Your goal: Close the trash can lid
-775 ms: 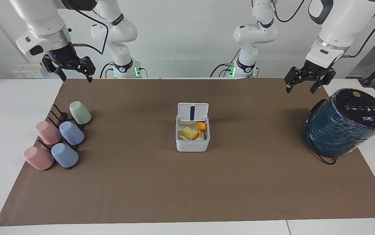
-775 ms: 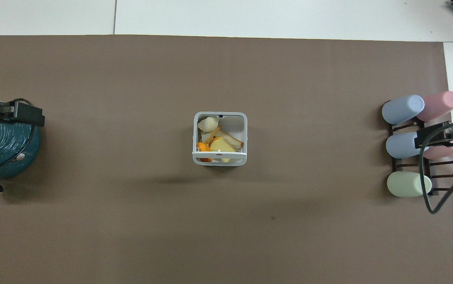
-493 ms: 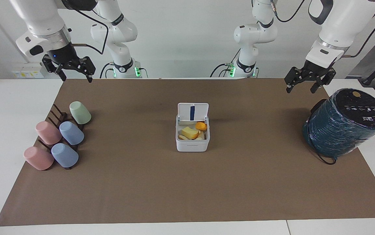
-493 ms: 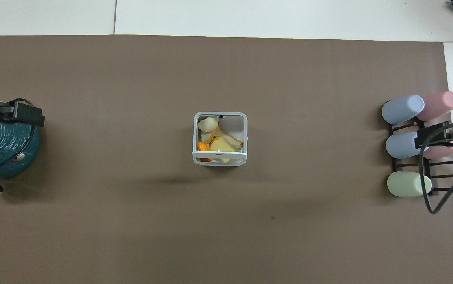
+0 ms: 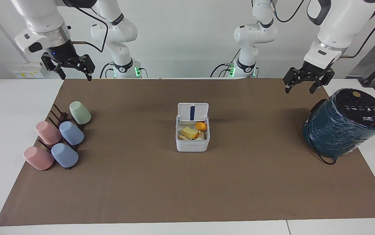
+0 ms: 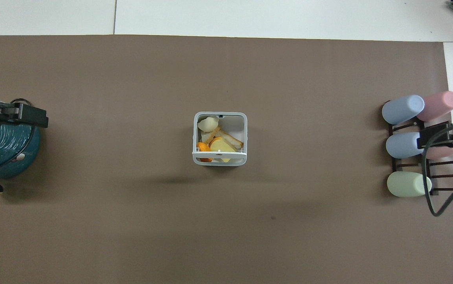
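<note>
The small white trash can (image 5: 192, 145) stands in the middle of the brown mat, with food scraps inside. Its lid (image 5: 193, 112) stands upright on the edge nearer the robots, blue strip showing. In the overhead view the trash can (image 6: 195, 136) is open and the lid (image 6: 219, 153) is seen edge-on. My left gripper (image 5: 299, 89) hangs open in the air over the mat beside the teal cylinder; it also shows in the overhead view (image 6: 33, 116). My right gripper (image 5: 76, 78) hangs open over the mat's edge near the cup rack, and over the rack in the overhead view (image 6: 433, 138). Both are well apart from the can.
A large dark teal cylinder (image 5: 344, 125) with a black top stands at the left arm's end, also in the overhead view (image 6: 1, 150). A dark rack with several pastel cups (image 5: 58, 137) lies at the right arm's end, also in the overhead view (image 6: 405, 144).
The right gripper has risen slightly. The trash can and lid have not moved.
</note>
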Motion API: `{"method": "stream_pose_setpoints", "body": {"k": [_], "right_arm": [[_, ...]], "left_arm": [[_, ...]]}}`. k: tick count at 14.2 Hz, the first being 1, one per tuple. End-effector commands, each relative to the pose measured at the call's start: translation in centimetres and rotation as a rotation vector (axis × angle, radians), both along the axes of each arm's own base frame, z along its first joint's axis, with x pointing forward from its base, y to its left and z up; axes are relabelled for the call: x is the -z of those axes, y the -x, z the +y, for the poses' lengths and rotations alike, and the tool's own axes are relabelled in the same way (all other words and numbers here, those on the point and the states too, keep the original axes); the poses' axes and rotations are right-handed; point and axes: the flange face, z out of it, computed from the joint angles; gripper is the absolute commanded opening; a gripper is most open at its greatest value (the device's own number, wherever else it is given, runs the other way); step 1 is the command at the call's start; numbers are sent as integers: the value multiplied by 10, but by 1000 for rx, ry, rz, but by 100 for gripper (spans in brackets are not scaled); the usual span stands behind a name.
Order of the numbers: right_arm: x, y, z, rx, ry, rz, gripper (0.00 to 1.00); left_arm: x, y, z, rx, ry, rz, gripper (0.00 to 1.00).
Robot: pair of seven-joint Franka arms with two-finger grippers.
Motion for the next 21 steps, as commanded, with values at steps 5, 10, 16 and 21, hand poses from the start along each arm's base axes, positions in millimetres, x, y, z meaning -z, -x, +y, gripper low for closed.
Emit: {"method": "stream_pose_setpoints", "body": {"k": [5,10,16,21], "right_arm": [[-1,7,-1,-19,-5,0,100],[-1,7,-1,-20,-5,0,100],[-1,7,-1,-19,-5,0,100],[-1,7,-1,-19,-5,0,100]], "left_arm": [[5,16,-43,-29,-14,-2,100],[26,47,-107,-92,-6,-15,100],[48,95,-180,-196,42,-47,100],[70,123,-238,-313,126,-61,98]]}}
